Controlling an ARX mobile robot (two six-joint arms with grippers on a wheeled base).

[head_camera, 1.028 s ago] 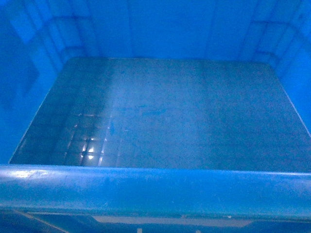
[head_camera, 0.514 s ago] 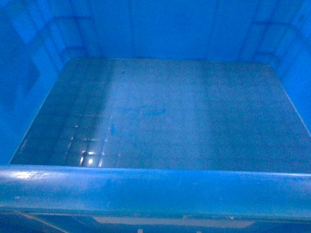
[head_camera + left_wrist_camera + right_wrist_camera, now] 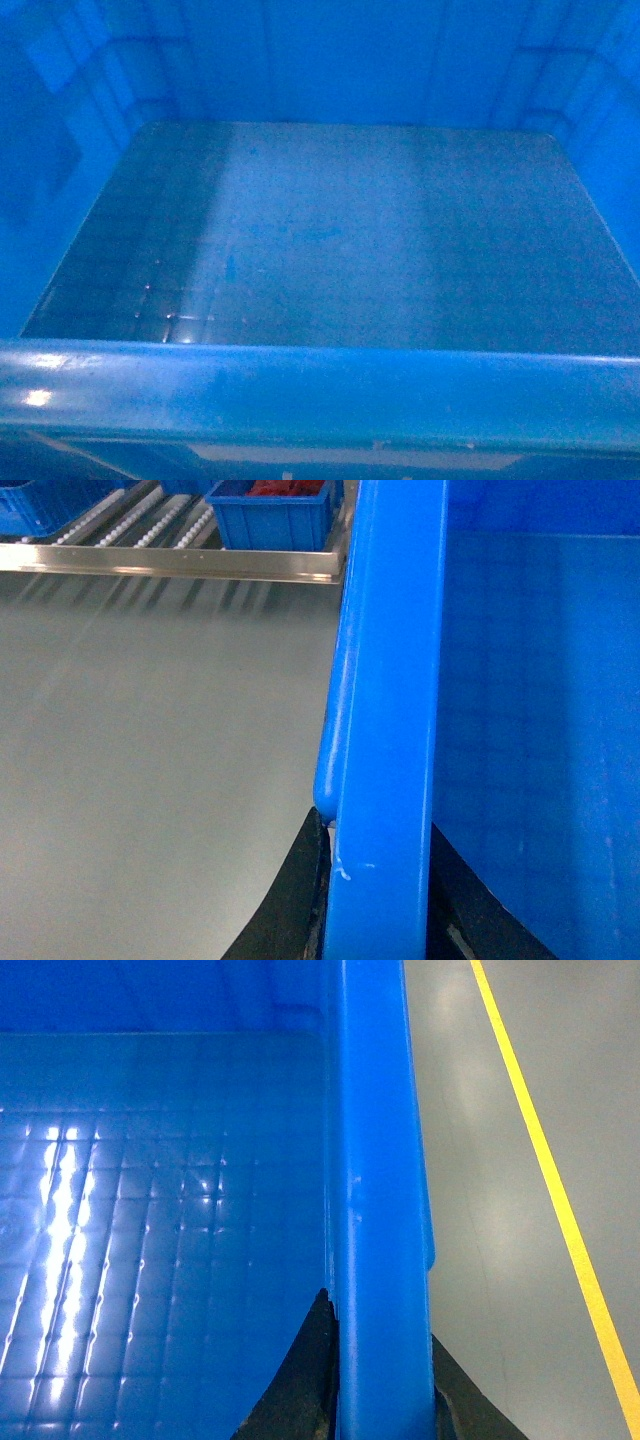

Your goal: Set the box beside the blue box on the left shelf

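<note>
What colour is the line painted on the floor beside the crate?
Yellow. The floor line runs past the blue crate, best seen in the right wrist view.

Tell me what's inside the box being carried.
Nothing: the box shows only its bare floor with light glints. The near rim hides the strip of floor just behind it, and a hand's fingers straddle each side wall.

Left tool (image 3: 375,920) clamped on the box (image 3: 330,250) rim, one finger each side of the wall. Right tool (image 3: 385,1390) same on opposite rim.
</note>
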